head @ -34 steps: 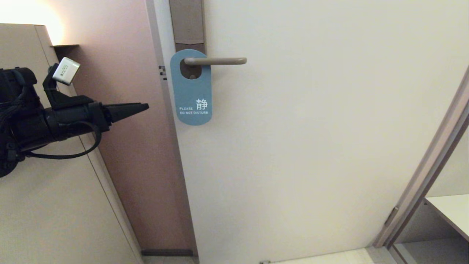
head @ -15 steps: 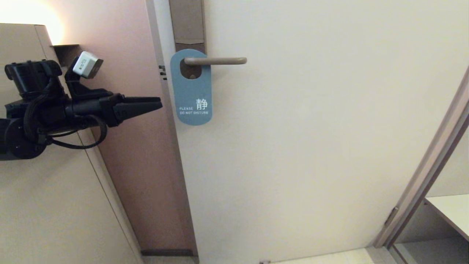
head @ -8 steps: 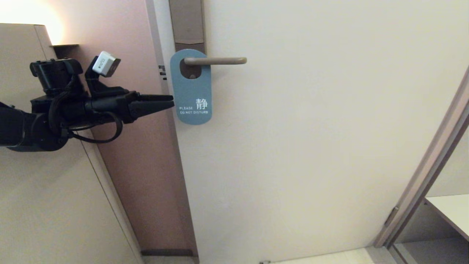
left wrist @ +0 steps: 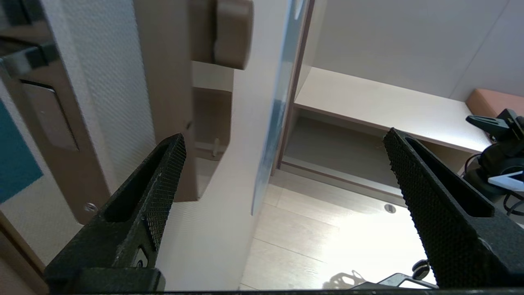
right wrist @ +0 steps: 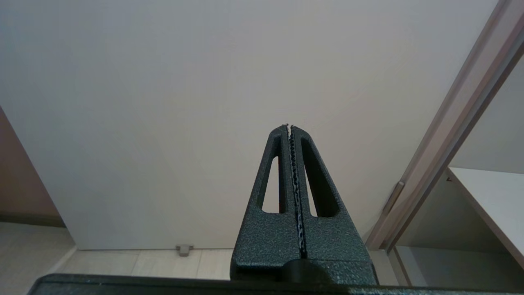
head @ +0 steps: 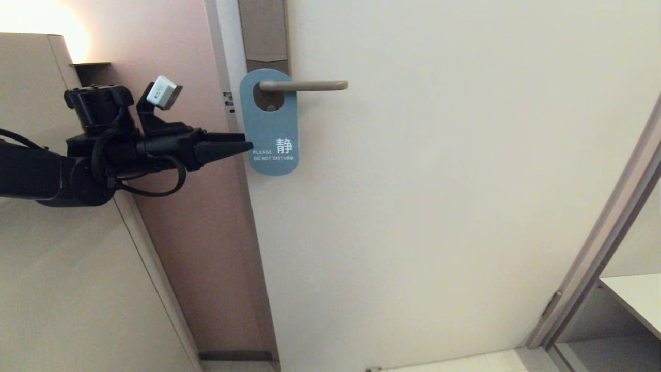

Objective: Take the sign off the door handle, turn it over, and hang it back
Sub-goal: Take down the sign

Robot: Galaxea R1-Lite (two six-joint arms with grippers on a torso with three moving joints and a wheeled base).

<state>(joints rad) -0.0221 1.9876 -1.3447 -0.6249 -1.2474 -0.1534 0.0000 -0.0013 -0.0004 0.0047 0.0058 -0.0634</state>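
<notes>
The sign [head: 268,124] hangs on the door handle [head: 304,86] with its blue "PLEASE DO NOT DISTURB" face outward. My left gripper [head: 249,141] reaches in horizontally from the left, its tips at the sign's lower left edge. In the left wrist view the sign [left wrist: 282,102] appears edge-on as a thin blue strip between the wide-open fingers [left wrist: 163,184] of the left gripper [left wrist: 285,135], touching neither. The handle's end [left wrist: 231,32] juts out above. My right gripper [right wrist: 289,126] is shut and empty, pointing at the bare door, outside the head view.
The pale door [head: 439,181] fills the middle, with the tall lock plate [head: 263,31] above the handle. A pinkish wall [head: 175,217] and a beige cabinet [head: 62,284] stand to the left. A door frame [head: 599,248] and a white shelf [head: 635,294] are at the right.
My left arm has moved right and slightly up, bringing the open gripper from beside the cabinet to the sign's left edge. The sign still hangs unmoved.
</notes>
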